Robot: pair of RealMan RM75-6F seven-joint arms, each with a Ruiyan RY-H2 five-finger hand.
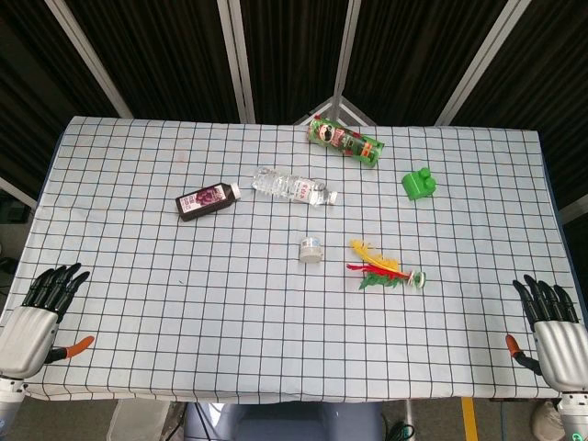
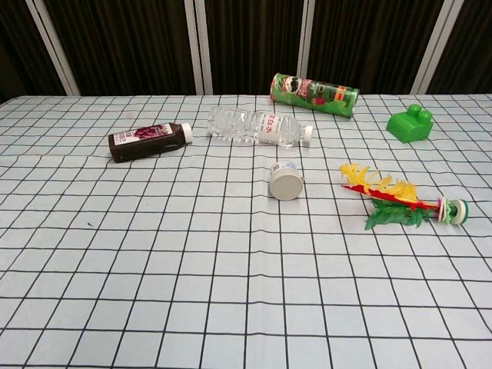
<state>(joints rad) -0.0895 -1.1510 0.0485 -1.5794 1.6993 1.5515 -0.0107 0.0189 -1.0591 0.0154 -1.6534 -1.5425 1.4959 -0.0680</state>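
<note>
Left hand (image 1: pixel 37 317) lay at the lower left corner of the head view, palm down, dark fingers (image 1: pixel 57 280) extended and slightly apart, holding nothing. Right hand (image 1: pixel 556 335) mirrored it at the lower right corner, likewise empty with fingers (image 1: pixel 544 299) straight. Both orange-tipped thumbs apparently angled inward. The chest view showed neither hand.

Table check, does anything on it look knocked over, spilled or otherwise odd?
Nothing spilled. Four containers lie on their sides: the dark juice bottle, the clear water bottle, which looks dented, the green chip can and the small white jar. Both hands, left and right, rest open at the near corners, touching none.
</note>
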